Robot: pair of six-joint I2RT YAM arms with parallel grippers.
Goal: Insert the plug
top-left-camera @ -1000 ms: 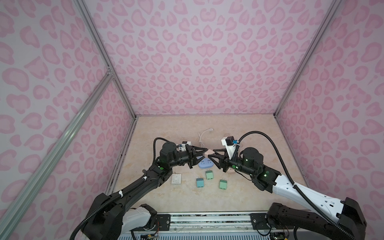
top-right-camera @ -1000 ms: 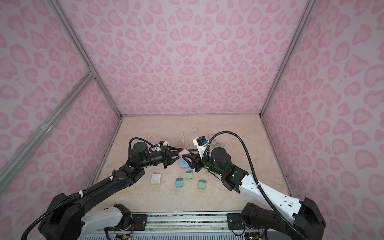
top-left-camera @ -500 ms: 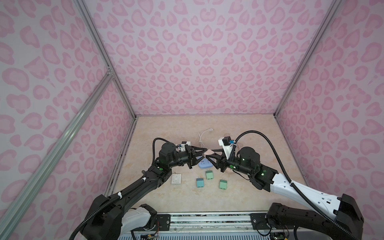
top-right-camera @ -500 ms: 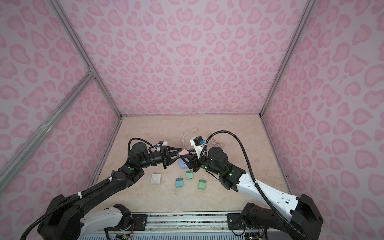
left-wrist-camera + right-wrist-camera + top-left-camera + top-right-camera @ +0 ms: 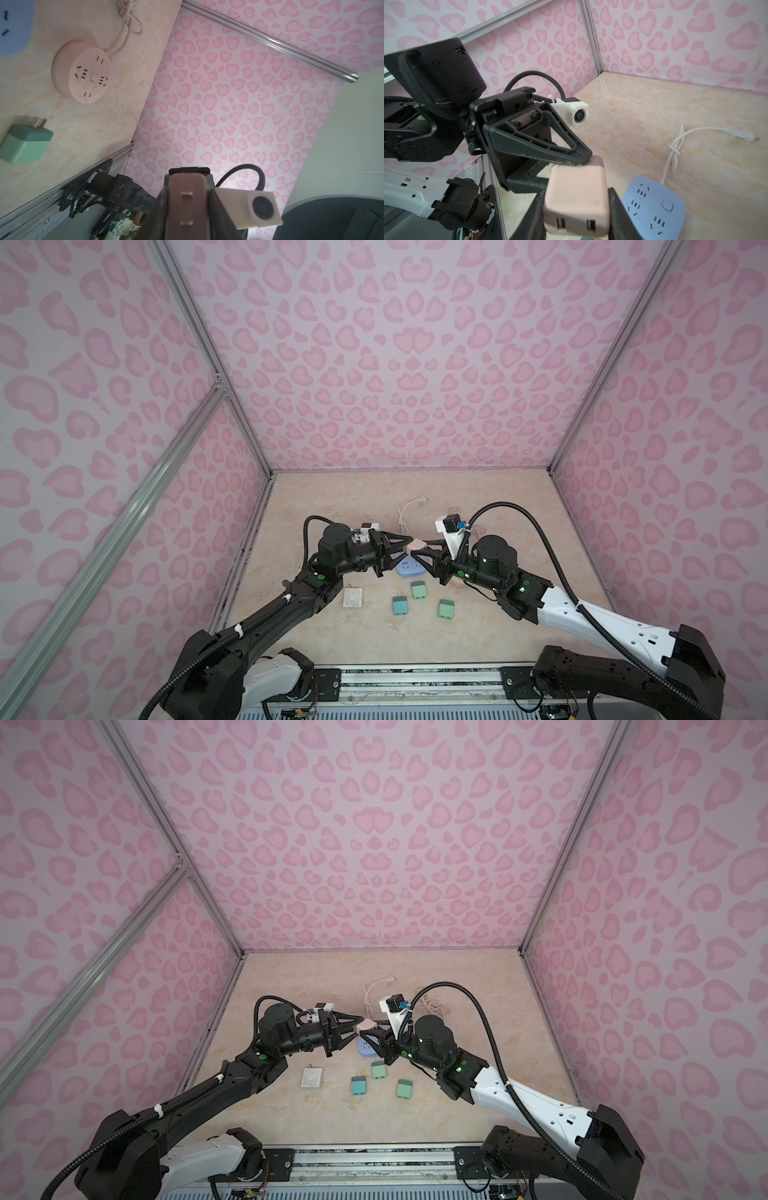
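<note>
Starting with both top views, a pale pink, rounded-cube plastic plug (image 5: 417, 546) is seen held in the air over mid-table, between the left gripper (image 5: 409, 548) and the right gripper (image 5: 420, 554), which meet tip to tip. Directly beneath lies a flat, light-blue, rounded-square socket block (image 5: 409, 571) on the beige marbled tabletop (image 5: 324, 506). Three small green plugs (image 5: 419, 590) and a white square adapter (image 5: 353, 597) lie nearer, and a knotted white cable (image 5: 404, 512) runs farther back.

From the left wrist view, the pink plug (image 5: 188, 205) is shown prongs-first between the left gripper's fingers. It is flanked closely, but whether it is being pressed cannot be told. A round pink socket (image 5: 83, 72) with its cord is seen on the table near the blue socket block.

From the right wrist view, the right gripper's fingers (image 5: 615, 214) are seen closed on both flanks of the pink plug at its USB end, while a left fingertip rests on its upper edge.

The step is judged to be a hand-over. It is best done if the right hold is confirmed firm before the left jaws are parted fully and drawn straight back, so that the plug is not twisted. The prongs should then be tipped downward and squared to the chosen slots before any push.
</note>
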